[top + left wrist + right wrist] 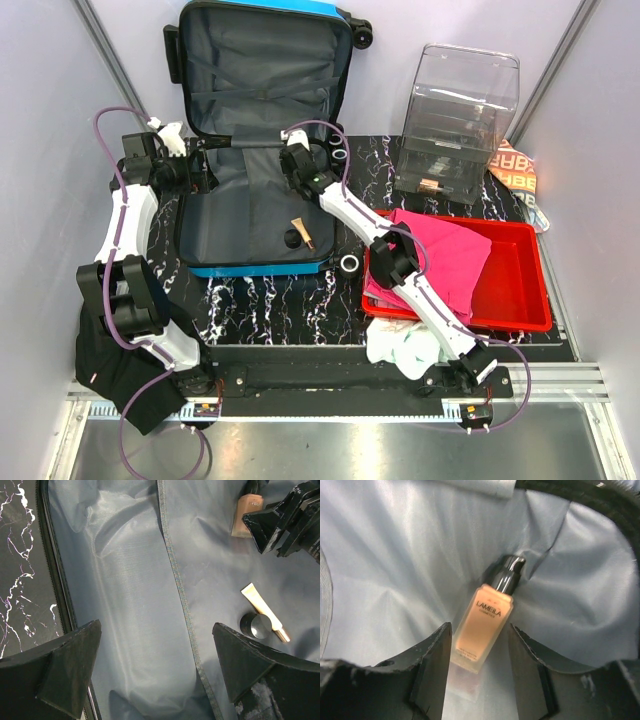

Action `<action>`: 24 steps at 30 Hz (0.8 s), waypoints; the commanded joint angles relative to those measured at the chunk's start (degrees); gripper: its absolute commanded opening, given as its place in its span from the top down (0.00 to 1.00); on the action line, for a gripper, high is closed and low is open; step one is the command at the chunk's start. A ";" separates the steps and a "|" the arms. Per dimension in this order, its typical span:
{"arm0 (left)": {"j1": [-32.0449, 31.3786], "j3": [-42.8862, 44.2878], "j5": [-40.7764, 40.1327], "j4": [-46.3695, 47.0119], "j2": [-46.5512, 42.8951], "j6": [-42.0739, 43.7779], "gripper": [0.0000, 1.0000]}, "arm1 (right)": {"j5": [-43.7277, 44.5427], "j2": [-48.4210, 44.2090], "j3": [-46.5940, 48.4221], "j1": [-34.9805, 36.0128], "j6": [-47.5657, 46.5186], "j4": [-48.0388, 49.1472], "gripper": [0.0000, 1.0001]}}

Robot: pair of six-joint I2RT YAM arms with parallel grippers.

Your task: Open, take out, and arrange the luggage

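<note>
Right wrist — right gripper (479, 627), parted, straddles foundation bottle (486, 611) inside luggage (385, 570)

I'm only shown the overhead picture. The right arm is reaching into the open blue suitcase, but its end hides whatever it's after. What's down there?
Observer: A peach foundation bottle labelled LAMEILA, lying in the suitcase. The right gripper has its jaws open, one either side of it.
Operator: And the left arm's end, is it holding something?
Observer: No. The left gripper is open, with only bare lining between its jaws.
Operator: What's the dark blob by the little tube?
Observer: A small round black container with a glossy top, right against the cream tube.
</note>
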 commanded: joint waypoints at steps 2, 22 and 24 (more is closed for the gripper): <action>0.38 0.35 0.28 2.03 -1.79 0.30 0.03 | -7.63 0.35 3.65 -1.88 2.44 -7.90 0.45; -10.86 10.88 -2.62 -0.96 9.09 1.36 0.15 | -38.21 -5.97 -5.32 0.13 -2.74 -4.57 0.53; -11.74 12.82 -3.50 -2.62 11.38 0.48 0.14 | -40.33 -9.03 -7.94 0.14 -3.09 -3.87 0.50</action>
